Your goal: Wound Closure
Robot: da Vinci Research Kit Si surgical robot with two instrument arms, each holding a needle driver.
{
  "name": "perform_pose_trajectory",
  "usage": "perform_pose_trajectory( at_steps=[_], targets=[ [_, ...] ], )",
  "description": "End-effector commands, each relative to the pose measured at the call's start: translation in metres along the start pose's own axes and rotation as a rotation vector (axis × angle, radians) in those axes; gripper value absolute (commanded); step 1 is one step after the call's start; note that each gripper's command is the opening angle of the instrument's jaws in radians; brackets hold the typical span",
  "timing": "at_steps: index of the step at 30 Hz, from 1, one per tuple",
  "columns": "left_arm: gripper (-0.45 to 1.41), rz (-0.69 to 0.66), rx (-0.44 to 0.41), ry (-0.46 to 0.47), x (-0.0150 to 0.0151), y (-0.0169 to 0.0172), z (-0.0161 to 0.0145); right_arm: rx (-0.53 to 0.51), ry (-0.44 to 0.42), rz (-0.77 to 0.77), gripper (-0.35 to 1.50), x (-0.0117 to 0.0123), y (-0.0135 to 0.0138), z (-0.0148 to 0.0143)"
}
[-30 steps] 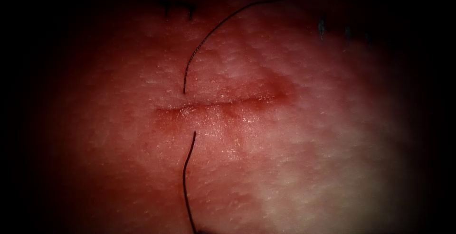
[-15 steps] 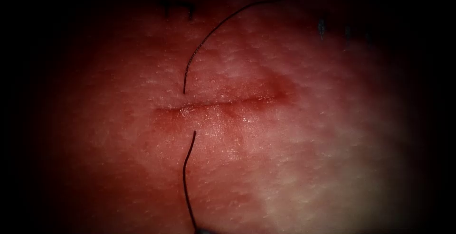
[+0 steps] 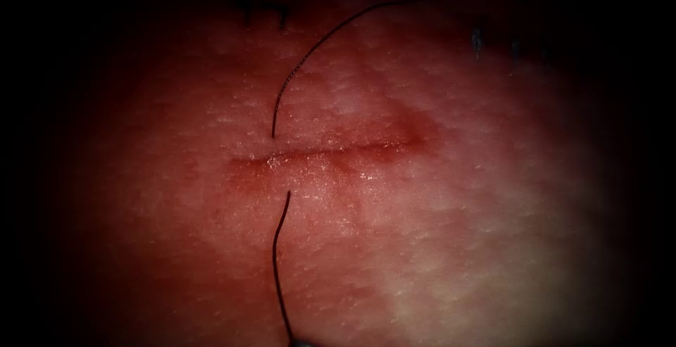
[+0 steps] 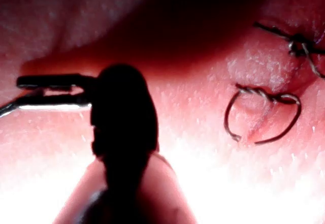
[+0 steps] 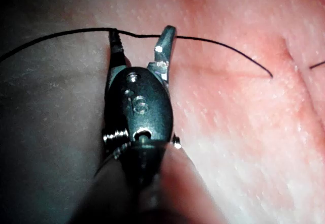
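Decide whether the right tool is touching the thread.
Cannot tell. In the right wrist view the thread crosses the open jaw tips of the right tool, but whether it rests on them or passes behind is unclear.

The cut [image 3: 327,154] is laid across the middle of the tissue [image 3: 458,248]. The thread [image 3: 310,55] is run from the upper frame edge into the tissue above the cut, then out below it toward the lower edge.
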Motion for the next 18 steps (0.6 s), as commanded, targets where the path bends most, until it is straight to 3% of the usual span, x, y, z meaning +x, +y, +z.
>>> perform_pose_trajectory(
  at_steps=[1,9,14,18],
  targets=[
    [-0.45,0.003,0.002,-0.005,0.0007,-0.0002,0.0008,0.002,0.002,0.002,0.99,-0.0004,-0.0006,0.0008],
    [-0.45,0.003,0.002,-0.005,0.0007,-0.0002,0.0008,0.002,0.002,0.002,0.99,-0.0004,-0.0006,0.0008],
    [-0.45,0.003,0.002,-0.005,0.0007,-0.0002,0.0008,-0.026,0.012,0.004,0.83,-0.0013,-0.0003,0.0027],
    [-0.45,0.003,0.002,-0.005,0.0007,-0.0002,0.0008,-0.041,0.004,0.015,0.69,-0.0016,-0.0003,0.0027]
  ],
)
